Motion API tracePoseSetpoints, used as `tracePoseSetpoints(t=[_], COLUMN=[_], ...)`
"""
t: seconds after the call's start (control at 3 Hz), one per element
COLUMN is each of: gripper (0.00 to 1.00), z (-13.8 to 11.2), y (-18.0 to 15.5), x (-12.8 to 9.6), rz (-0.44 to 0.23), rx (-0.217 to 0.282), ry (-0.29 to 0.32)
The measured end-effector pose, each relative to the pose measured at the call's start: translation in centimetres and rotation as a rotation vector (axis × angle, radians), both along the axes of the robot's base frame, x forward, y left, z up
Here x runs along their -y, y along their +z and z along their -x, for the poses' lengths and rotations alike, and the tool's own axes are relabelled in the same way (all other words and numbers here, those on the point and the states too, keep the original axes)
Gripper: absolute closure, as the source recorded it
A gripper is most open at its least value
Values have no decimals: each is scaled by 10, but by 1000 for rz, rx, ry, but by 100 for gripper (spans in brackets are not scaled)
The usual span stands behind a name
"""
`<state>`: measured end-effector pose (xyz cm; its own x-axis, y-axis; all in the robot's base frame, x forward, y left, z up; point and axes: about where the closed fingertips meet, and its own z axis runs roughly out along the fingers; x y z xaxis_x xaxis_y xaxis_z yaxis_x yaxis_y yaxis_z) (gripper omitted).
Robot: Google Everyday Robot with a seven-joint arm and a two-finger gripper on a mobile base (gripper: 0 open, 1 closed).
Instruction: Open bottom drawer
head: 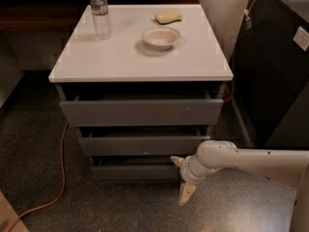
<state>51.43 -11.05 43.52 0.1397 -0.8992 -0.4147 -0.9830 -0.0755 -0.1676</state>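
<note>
An orange cable [62,163] trails over the dark speckled floor [120,207]
</note>
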Motion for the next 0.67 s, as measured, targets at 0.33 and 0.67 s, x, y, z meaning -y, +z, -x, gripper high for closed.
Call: tracePoseSetpoints(t=[0.33,0.67], gripper=[0,0], z=[-8,-15], y=[-35,-74], x=[-1,1], rz=[10,33], rx=[-19,-46], ry=[3,9])
